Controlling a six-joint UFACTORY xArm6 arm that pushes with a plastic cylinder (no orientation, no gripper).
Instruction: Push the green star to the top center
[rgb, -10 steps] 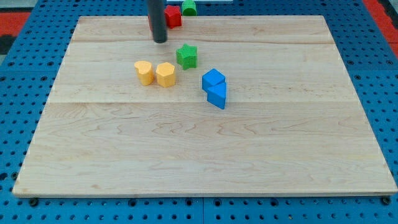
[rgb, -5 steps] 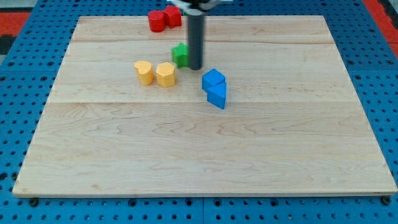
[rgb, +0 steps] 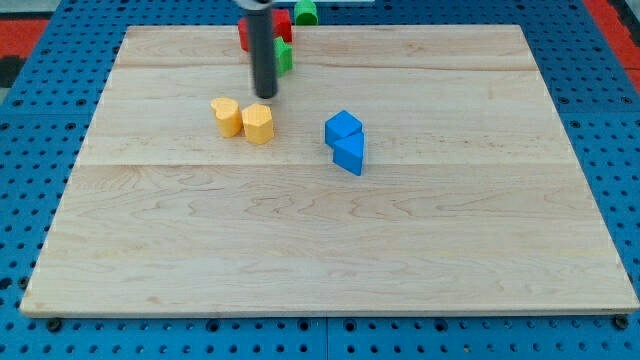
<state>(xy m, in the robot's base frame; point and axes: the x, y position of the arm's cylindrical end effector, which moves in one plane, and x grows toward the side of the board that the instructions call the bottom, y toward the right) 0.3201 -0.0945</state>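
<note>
The green star (rgb: 285, 56) lies near the view's top, just left of centre, partly hidden behind my rod. My tip (rgb: 265, 95) rests on the board just below and left of the star, close above the two yellow blocks. The red blocks (rgb: 282, 24) sit directly above the star at the board's top edge, partly hidden by the rod.
Two yellow blocks (rgb: 227, 115) (rgb: 258, 123) sit side by side left of centre. Two blue blocks (rgb: 343, 127) (rgb: 349, 154) are close together right of centre. A second green block (rgb: 305, 11) lies at the very top edge, beyond the wooden board (rgb: 320, 250).
The green star has slid up and slightly left toward the red blocks. My tip moved from the star's right side to its lower left. The yellow blocks shifted slightly left.
</note>
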